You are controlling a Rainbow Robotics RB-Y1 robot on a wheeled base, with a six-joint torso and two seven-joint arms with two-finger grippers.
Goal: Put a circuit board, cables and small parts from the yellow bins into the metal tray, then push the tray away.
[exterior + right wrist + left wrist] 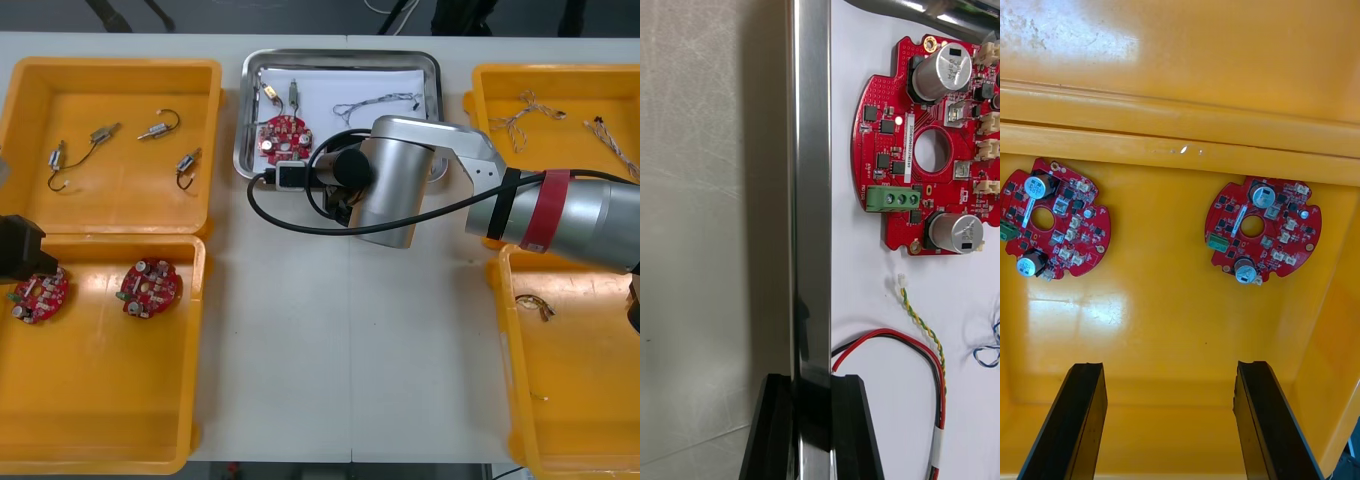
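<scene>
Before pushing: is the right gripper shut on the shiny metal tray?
Shut: the right gripper pinches the metal tray rim between its fingers.

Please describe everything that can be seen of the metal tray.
The metal tray is a shallow rectangle with rounded corners and a shiny rim; its inside is white. It lies flat at the far middle of the table, between the yellow bins. In it lie a round red circuit board, thin cables and small metal parts. The right gripper is shut on its near rim, one finger outside, one inside. The left gripper hangs open over one bin, apart from the tray.
</scene>
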